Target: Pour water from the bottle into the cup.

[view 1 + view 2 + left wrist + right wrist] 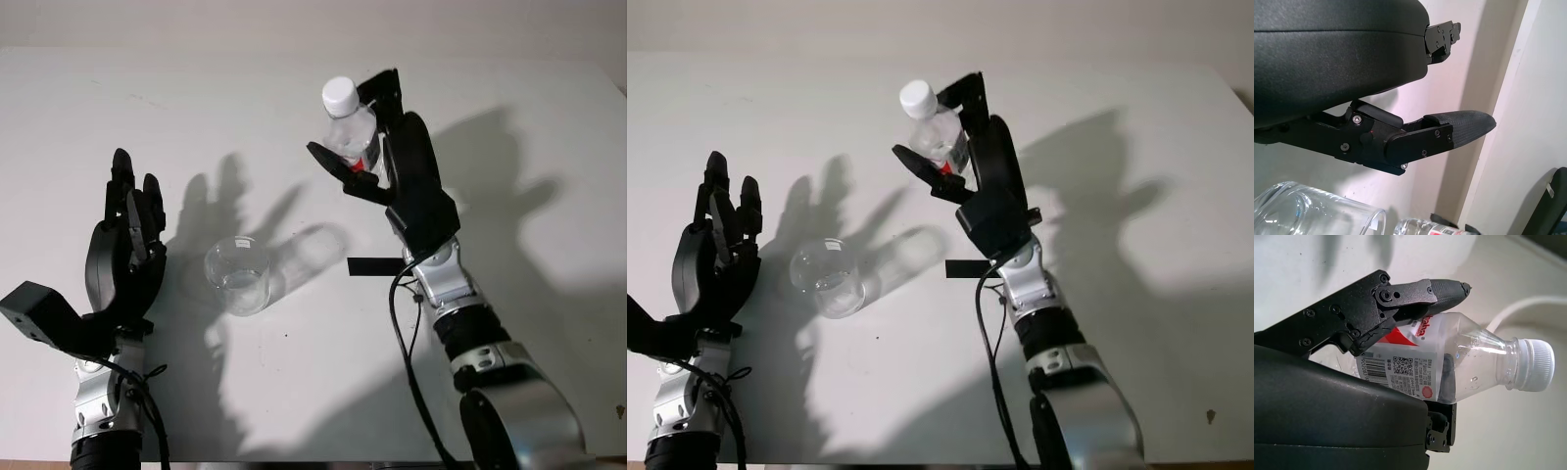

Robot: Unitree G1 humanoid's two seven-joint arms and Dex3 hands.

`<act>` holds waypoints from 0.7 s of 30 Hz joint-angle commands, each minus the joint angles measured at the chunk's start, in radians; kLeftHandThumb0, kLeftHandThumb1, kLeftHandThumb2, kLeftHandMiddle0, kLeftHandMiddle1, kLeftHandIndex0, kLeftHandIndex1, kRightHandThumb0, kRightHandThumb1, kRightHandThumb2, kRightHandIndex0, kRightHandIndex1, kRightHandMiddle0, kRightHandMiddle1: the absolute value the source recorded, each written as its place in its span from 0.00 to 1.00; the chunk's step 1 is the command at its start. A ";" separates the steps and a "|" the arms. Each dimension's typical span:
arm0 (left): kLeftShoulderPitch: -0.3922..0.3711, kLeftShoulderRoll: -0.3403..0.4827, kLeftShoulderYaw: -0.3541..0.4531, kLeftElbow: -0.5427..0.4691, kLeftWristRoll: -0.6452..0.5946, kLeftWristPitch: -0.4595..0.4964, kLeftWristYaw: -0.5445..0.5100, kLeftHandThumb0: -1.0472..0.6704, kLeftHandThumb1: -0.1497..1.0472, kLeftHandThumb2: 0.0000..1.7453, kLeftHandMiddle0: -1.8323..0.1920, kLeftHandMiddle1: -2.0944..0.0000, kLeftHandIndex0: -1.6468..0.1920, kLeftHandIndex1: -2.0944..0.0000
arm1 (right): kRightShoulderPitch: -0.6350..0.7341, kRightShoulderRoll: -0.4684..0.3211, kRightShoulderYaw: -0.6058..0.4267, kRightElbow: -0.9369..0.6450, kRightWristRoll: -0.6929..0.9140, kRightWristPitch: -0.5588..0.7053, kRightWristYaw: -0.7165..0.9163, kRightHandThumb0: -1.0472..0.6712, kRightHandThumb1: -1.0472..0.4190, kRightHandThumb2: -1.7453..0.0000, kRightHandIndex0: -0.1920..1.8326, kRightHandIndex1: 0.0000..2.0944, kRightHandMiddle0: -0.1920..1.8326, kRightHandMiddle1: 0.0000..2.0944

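Observation:
My right hand (367, 147) is shut on a small clear water bottle (351, 129) with a white cap (340, 94) and a red-and-white label (1400, 363). It holds the bottle roughly upright above the table, behind and to the right of the cup. The cap is on. A clear plastic cup (238, 274) stands on the white table (509, 323), its rim (1327, 205) close beside my left hand. My left hand (125, 245) is open just left of the cup, not touching it.
A black flat tab (374, 266) sticks out from the right forearm near the table. A black cable (407, 343) loops along the right arm. The table's far edge meets a pale wall.

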 commanded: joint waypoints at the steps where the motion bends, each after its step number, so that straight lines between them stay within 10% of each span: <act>1: 0.010 -0.008 -0.004 0.015 0.007 -0.006 -0.001 0.20 1.00 0.36 1.00 1.00 1.00 1.00 | -0.064 -0.033 0.038 0.037 -0.056 -0.052 -0.024 0.41 0.00 0.75 0.79 1.00 0.63 1.00; 21: -0.001 -0.020 -0.015 0.030 0.016 -0.024 0.013 0.20 1.00 0.36 1.00 1.00 1.00 1.00 | -0.368 -0.189 0.601 0.282 -0.854 -0.089 -0.943 0.33 0.00 0.85 0.68 1.00 0.58 1.00</act>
